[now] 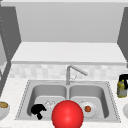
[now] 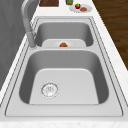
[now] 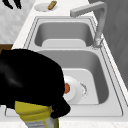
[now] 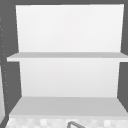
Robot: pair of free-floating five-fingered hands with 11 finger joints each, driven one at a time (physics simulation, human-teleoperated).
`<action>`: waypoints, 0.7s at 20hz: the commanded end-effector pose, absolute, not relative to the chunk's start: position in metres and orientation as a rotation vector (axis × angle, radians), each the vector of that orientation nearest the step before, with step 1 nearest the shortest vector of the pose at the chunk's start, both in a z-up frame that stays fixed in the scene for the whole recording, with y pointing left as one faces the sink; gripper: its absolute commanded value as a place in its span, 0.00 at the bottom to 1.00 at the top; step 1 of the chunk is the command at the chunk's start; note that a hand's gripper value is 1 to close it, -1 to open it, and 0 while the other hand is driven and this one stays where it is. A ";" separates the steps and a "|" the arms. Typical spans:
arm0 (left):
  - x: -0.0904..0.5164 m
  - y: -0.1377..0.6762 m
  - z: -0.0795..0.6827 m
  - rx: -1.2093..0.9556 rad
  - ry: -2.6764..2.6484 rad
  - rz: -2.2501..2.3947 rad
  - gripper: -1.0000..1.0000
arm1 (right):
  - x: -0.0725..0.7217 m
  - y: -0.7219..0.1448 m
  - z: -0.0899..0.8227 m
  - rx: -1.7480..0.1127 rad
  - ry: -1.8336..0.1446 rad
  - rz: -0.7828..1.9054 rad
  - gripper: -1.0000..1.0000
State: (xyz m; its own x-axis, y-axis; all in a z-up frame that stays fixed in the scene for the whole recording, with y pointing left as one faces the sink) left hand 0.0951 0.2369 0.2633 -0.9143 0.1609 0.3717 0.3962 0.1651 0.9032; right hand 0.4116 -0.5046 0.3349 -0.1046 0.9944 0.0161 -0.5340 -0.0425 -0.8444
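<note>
Left hand (image 1: 38, 110) hangs over the left basin of the sink (image 1: 25, 96), fingers curled, holding nothing. Red ball (image 1: 67, 114) at front centre. Plate (image 1: 93, 110) with an orange item in the right basin. Right hand (image 1: 123, 79) clasps the yellow-green bottle (image 1: 121, 90) on the right counter.

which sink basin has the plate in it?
The right basin: a white plate with an orange-red item sits on its floor. The left basin has none.
</note>
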 end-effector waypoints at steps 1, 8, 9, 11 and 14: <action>0.095 0.237 0.263 -0.545 -2.245 -1.836 0.50 | 0.396 -0.481 0.354 -0.750 -0.856 1.507 1.00; 0.095 0.237 0.263 -0.545 -2.245 -1.836 0.50 | 0.365 -0.437 0.371 -0.761 -0.865 1.503 1.00; 0.095 0.237 0.263 -0.545 -2.245 -1.836 0.50 | 0.360 -0.431 0.373 -0.761 -0.867 1.502 1.00; 0.095 0.237 0.263 -0.545 -2.245 -1.836 0.50 | 0.350 -0.419 0.376 -0.761 -0.872 1.499 1.00; 0.095 0.237 0.263 -0.545 -2.245 -1.836 0.50 | 0.336 -0.401 0.381 -0.762 -0.874 1.499 1.00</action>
State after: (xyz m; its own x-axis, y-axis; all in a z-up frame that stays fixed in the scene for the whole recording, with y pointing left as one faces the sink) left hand 0.0951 0.2369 0.2633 -0.9143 0.1609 0.3717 0.3962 0.1651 0.9032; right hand 0.3482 -0.4179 0.3739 -0.1048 0.9944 0.0142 -0.5284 -0.0436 -0.8479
